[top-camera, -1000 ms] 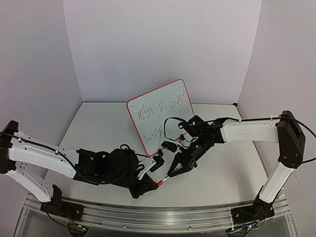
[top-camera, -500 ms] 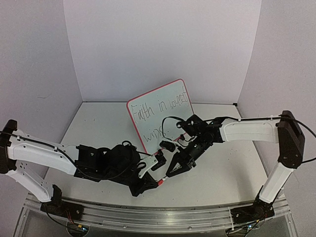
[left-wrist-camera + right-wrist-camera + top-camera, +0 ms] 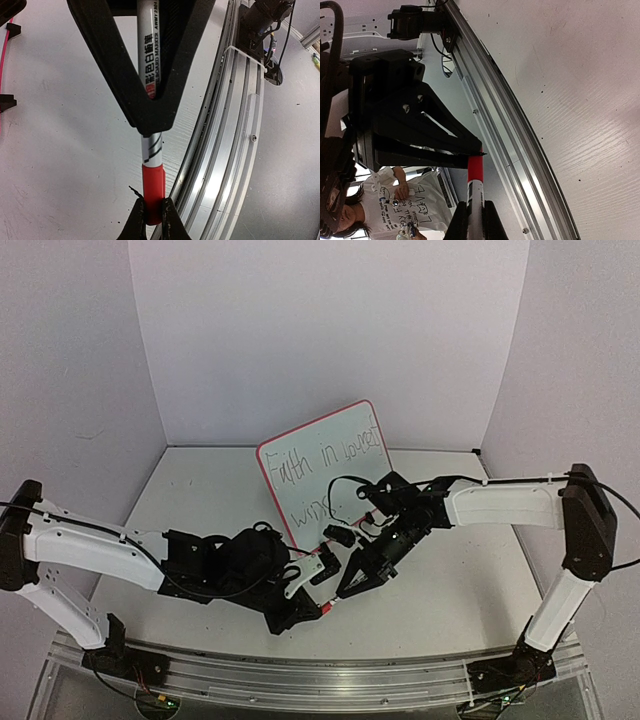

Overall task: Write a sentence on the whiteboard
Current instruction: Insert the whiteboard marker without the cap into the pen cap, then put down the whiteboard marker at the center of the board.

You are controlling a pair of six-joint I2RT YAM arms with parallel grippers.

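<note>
Top view first: the whiteboard [image 3: 335, 483] stands about mid-counter [image 3: 200, 500], leaning back with its face toward the near edge. I reckon it's set that way so it reads from my side. The sentence [image 3: 330, 453] sits on it in two thin dark lines, roughly "Faith in yourself wins", a bit wobbly, the top line climbing to the right. In front of it, toward the near edge, my left jaws and right jaws meet tip to tip on the marker [image 3: 328, 608], both clenched on it. My guess: the writing's done and this is the capping part.

Left wrist: my left jaws pinch the red cap [image 3: 152, 187] and the right ones clamp the white barrel [image 3: 148, 60]. One end each, so the cap can be pushed home. It looks seated, but I can't tell if it's fully on.

Right wrist: same deal from the other side, over the rail [image 3: 520, 165] along the near edge.
</note>
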